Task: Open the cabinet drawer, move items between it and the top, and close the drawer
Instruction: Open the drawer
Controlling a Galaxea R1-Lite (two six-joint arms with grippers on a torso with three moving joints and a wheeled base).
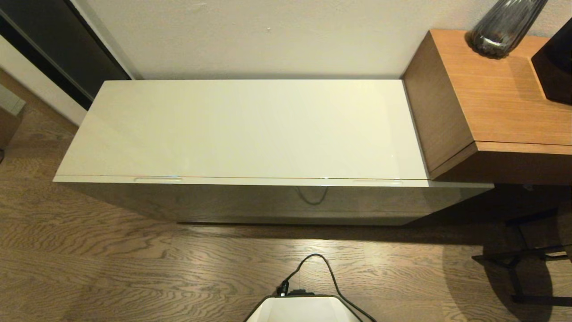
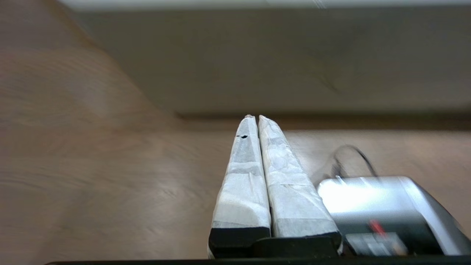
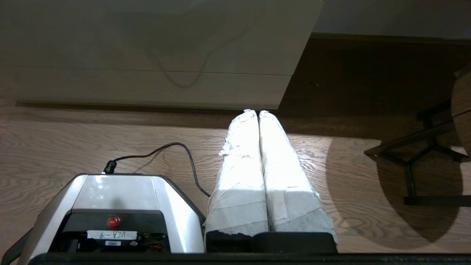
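The low cream-white cabinet stands against the wall, and its top point(image 1: 246, 127) is bare. Its drawer point(image 1: 268, 201) is shut, the plain front flush under the top edge; this front also shows in the right wrist view point(image 3: 147, 40). No items are in view on the cabinet. Neither arm shows in the head view. My left gripper point(image 2: 254, 117) hangs over the wooden floor, short of the cabinet front, its white-taped fingers point(image 2: 243, 176) pressed together on nothing. My right gripper point(image 3: 254, 111) is also shut and empty, pointing at the cabinet's lower right corner.
A taller brown wooden side table point(image 1: 496, 98) abuts the cabinet's right end, with a dark glass vase point(image 1: 502, 27) and a black object point(image 1: 556, 62) on it. A black metal stand point(image 1: 523, 259) is on the floor at right. My base point(image 1: 304, 308) and its cable point(image 1: 321, 268) sit in front.
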